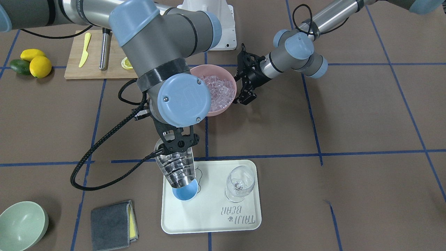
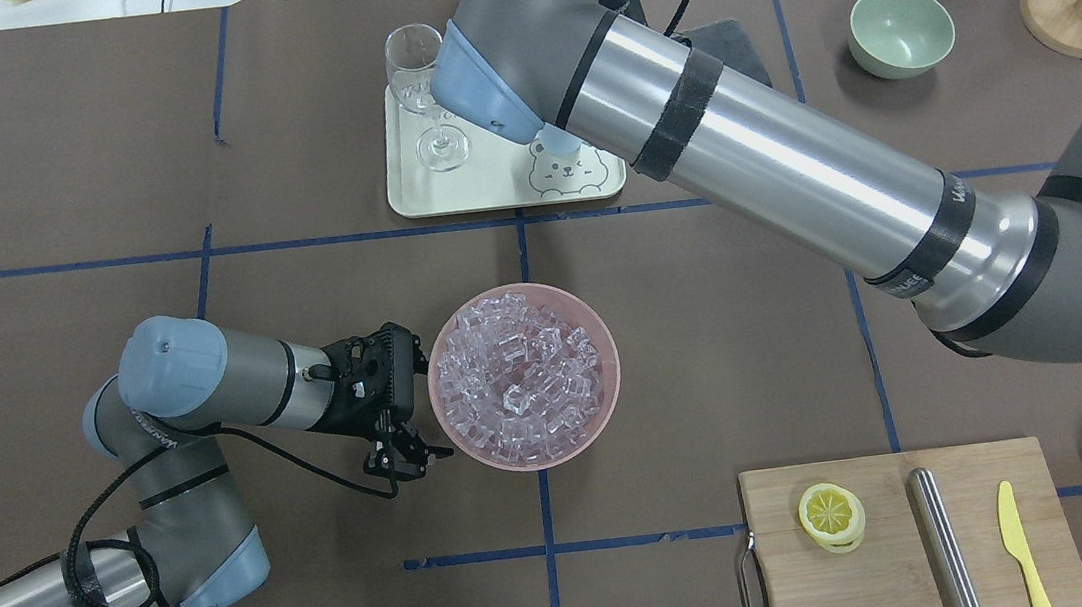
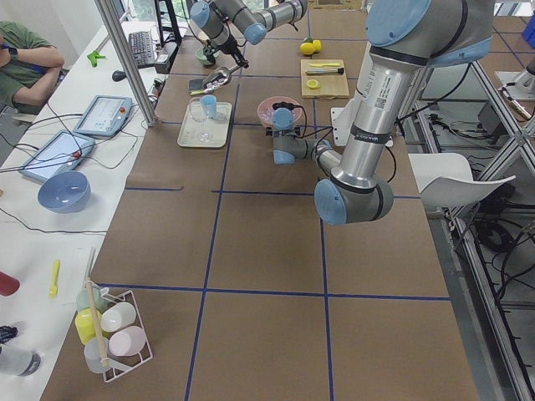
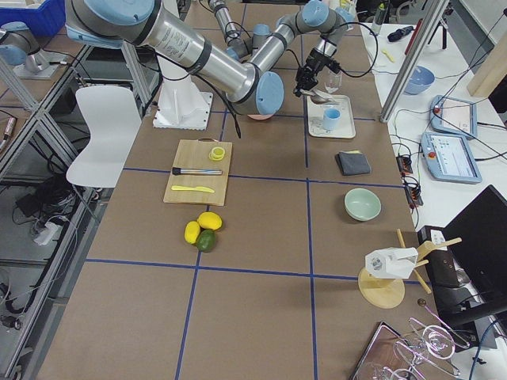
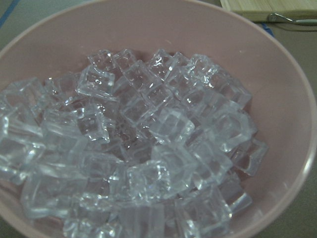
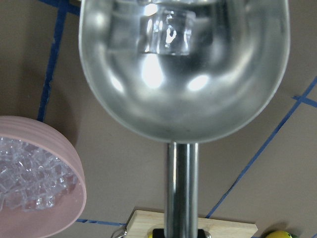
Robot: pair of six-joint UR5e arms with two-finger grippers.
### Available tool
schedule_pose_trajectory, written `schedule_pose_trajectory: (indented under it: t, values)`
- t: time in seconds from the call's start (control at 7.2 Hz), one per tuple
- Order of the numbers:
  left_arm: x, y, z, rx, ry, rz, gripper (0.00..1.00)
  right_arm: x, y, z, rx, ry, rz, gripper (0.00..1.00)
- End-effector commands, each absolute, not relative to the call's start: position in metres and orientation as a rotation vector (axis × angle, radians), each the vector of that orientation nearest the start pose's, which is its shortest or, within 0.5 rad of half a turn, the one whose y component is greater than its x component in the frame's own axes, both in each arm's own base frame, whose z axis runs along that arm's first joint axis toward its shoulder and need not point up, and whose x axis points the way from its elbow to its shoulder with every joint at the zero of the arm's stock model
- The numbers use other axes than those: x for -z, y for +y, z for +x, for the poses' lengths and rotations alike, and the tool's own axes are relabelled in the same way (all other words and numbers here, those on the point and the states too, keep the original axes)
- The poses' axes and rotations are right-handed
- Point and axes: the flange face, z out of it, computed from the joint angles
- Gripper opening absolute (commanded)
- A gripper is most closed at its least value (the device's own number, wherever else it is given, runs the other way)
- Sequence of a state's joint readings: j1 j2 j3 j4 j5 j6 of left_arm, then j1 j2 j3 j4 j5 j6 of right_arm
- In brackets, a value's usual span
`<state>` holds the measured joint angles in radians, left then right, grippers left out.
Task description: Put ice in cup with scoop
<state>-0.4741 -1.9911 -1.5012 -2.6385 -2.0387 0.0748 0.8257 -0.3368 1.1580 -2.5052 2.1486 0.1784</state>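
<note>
— Spillage is my worry. The right gripper is clamped on the thin handle of the scoop. The trough tips steeply down, with its lip over the far rim of the cup.

— Where does the cup stand?

— On the tray, in the left part as the front-facing camera shows it. A wine glass stands on the right part, apart from the cup.

— And the ice?

— Most of the ice lies heaped in the pink bowl, nearer the robot than the tray. Several cubes show in the trough, and the right wrist camera shows one toward the mouth.

— So what goes wrong?

— The scoop's mouth looks about as wide as the cup. If the cubes slide out together, I'd expect some to strike the rim and skip onto the tray or the table. The cup also looks light, so a knock from the lip could tip it.

— The grip?

— A round rod between two pads may twist, and that would swing the trough off line.

— The other arm?

— The left gripper sits just beside the bowl's left rim in the overhead view. It's open, but it seems out of harm's way.
</note>
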Motion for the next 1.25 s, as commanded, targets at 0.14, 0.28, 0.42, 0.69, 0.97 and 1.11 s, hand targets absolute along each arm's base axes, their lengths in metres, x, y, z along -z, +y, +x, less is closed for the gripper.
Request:
schedule_pose_trajectory:
  t: [0.14, 0.28, 0.42, 0.69, 0.97, 1.11]
  values:
    - [-0.3326, -0.3733, 0.5341, -1.274, 1.103, 1.109, 1.0, -0.1032, -0.6088, -0.4479, 0.554, -0.412, -0.391, 0.0]
    - [-0.3326, -0.3733, 0.5341, -1.274, 1.103, 1.109, 1.0, -0.1035, -0.6079, -0.4481, 0.554, -0.404, -0.397, 0.0]
    - [-0.3326, -0.3735, 0.5341, -1.273, 1.102, 1.11, 1.0, -0.105, -0.6079, -0.4477, 0.567, -0.402, -0.397, 0.0]
    - [-0.3316, -0.3736, 0.5343, -1.273, 1.103, 1.111, 1.0, -0.1056, -0.6089, -0.4462, 0.577, -0.396, -0.393, 0.0]
    - [-0.3316, -0.3735, 0.5343, -1.274, 1.104, 1.111, 1.0, -0.1069, -0.6092, -0.4459, 0.59, -0.395, -0.39, 0.0]
    - [-0.3308, -0.3734, 0.5339, -1.273, 1.104, 1.114, 1.0, -0.107, -0.6075, -0.4424, 0.6, -0.361, -0.395, 0.0]
